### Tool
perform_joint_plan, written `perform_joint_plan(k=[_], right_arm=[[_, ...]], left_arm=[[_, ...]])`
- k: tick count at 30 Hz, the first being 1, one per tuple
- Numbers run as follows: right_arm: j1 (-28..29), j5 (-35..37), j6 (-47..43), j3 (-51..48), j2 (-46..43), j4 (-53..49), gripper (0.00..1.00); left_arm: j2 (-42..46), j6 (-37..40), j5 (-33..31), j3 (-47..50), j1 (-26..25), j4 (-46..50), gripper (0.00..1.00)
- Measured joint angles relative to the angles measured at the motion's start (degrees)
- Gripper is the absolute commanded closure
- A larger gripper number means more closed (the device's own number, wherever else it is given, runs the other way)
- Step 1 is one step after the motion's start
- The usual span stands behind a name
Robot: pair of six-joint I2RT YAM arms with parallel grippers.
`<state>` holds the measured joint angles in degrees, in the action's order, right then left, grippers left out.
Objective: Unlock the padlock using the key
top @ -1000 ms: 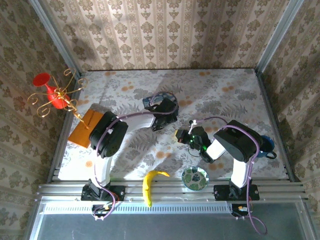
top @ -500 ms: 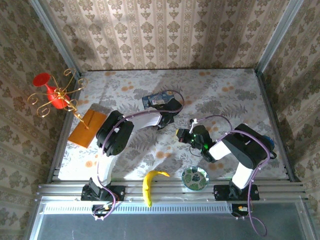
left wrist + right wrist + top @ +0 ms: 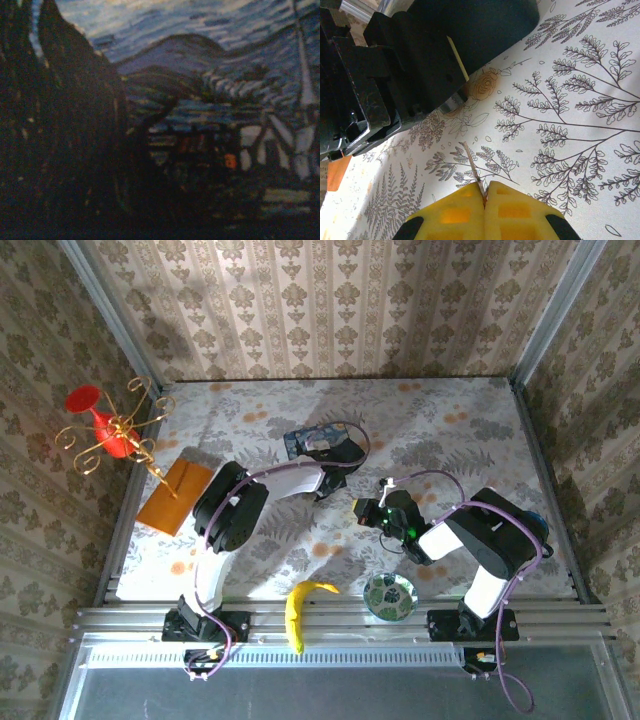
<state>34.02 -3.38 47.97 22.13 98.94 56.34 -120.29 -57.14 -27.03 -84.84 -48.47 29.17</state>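
left arm reaches about as far up-table as a second ago. my left gripper at blue starry box; box contents unseen, can't tell its opening. right gripper pinched tight on key. padlock: silvery bit under left arm, beyond key tip, mostly hidden.

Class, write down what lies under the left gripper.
A blue painted box lies under the left gripper, its left end showing. The gripper and wrist cover the rest, so whatever lies there is hidden.
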Motion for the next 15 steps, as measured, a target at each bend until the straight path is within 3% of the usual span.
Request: perform_joint_plan(k=[15], right_arm=[[0.0, 0.0, 0.0, 0.1, 0.0, -0.2, 1.00]], left_arm=[[0.0, 0.7, 1.0, 0.0, 0.0, -1.2, 0.67]])
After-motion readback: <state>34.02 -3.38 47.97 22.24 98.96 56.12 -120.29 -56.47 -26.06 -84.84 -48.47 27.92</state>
